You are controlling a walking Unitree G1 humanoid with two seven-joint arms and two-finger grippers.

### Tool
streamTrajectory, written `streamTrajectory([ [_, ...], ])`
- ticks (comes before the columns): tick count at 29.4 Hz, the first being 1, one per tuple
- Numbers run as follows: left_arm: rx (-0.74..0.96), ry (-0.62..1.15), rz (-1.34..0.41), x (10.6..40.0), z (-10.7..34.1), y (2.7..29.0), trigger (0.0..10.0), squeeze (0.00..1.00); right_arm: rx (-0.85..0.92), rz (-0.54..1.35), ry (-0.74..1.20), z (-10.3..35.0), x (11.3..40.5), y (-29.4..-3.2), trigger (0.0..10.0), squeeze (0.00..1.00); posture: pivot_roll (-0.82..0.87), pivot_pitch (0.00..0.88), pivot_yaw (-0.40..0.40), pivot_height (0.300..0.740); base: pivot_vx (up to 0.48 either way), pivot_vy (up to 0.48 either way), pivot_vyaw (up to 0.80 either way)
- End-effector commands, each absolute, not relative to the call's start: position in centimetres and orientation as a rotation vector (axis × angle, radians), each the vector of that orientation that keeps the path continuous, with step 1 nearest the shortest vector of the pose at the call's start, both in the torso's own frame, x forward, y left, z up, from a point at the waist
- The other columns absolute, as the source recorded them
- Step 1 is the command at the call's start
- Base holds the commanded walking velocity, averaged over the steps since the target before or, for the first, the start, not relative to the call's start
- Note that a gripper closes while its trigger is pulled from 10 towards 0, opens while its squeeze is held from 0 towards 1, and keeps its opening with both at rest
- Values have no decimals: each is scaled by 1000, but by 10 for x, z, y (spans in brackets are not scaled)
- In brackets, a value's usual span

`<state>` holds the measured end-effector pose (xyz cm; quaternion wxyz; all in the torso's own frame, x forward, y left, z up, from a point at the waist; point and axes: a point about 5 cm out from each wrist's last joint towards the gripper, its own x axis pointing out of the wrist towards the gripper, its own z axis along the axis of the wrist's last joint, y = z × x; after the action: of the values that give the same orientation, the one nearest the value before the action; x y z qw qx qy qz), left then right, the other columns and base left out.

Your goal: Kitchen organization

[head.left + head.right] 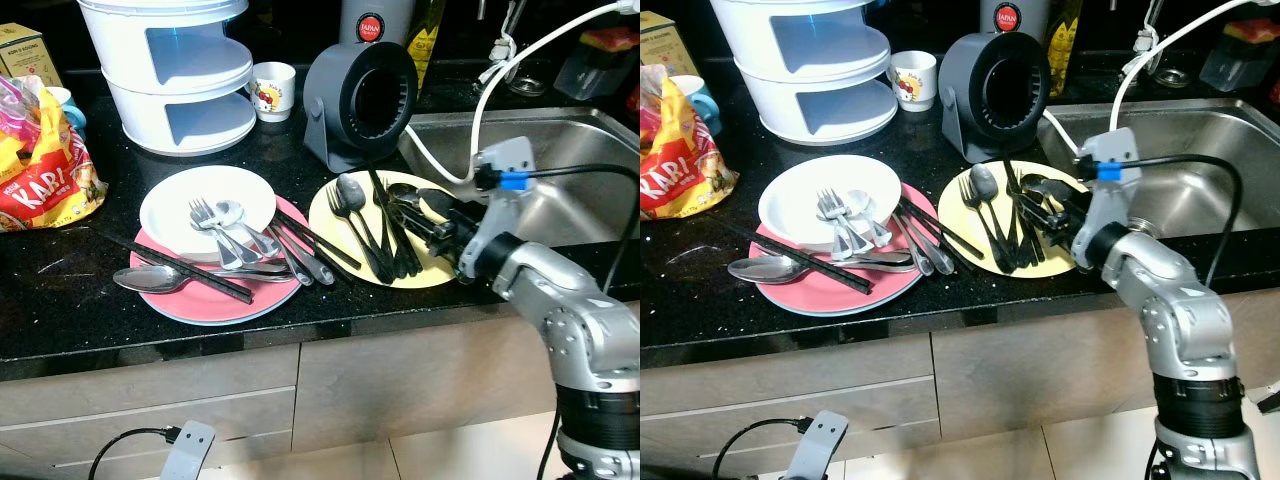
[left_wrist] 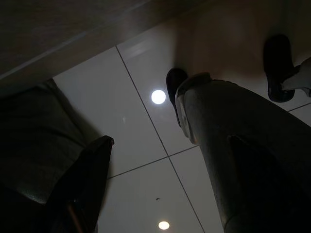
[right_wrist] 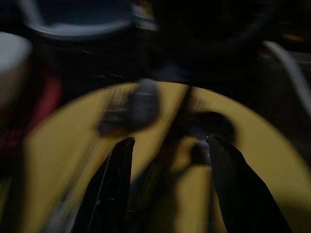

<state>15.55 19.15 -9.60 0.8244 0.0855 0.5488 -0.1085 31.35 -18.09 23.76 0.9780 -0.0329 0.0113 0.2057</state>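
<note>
We take the yellow plate (image 1: 345, 232) as our landmark: round, flat and matt, lying on the glossy speckled black desk (image 1: 60, 290) just beside the steel sink (image 1: 560, 170). On it lies dark cutlery (image 1: 385, 235): a grey spoon with an oval bowl, a fork beside it, and several slim black handles fanned toward the plate's near rim. In the right wrist view this cutlery is blurred and we cannot tell the pieces apart.

Our right gripper (image 1: 437, 225) reaches over the plate's sink-side edge, low above the cutlery. Its jaws stand parted about a spoon bowl's width, one finger (image 3: 109, 189) on each side of a dark handle, gripping nothing that we can see.

On the other side of the yellow plate, almost touching it, sits a pink plate (image 1: 215, 290) with a pale blue rim under it, and a white bowl (image 1: 205, 205) on top. Shiny steel forks and spoons (image 1: 235, 240) lie across the bowl and pink plate, with black chopsticks (image 1: 185, 268) slanted over them.

Behind the yellow plate stands a dark grey drum-shaped holder (image 1: 360, 100), its round mouth facing us. Farther behind are a white tiered rack (image 1: 180, 70) and a small printed cup (image 1: 272, 90). A crinkled yellow snack bag (image 1: 45, 175) lies well beyond the pink plate.

Our left gripper (image 2: 146, 160) hangs idle over pale floor tiles, jaws apart and empty.
</note>
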Motion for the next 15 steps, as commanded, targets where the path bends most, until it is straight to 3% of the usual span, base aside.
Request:
streamTrajectory([
  [1, 182, 1225, -240, 140, -102, 192, 10000, 0, -127, 331, 67, 235, 318, -189, 10000, 0, -13, 43, -27, 740, 0, 0, 0],
  [5, 173, 1229, -235, 139, -102, 191, 10000, 0, -147, 265, 93, 236, 321, -195, 10000, 0, -9, 51, -32, 740, 0, 0, 0],
  [15, 159, 1236, -231, 136, -104, 189, 10000, 0, -90, 302, 159, 225, 318, -180, 10000, 0, -9, 79, -35, 740, 0, 0, 0],
])
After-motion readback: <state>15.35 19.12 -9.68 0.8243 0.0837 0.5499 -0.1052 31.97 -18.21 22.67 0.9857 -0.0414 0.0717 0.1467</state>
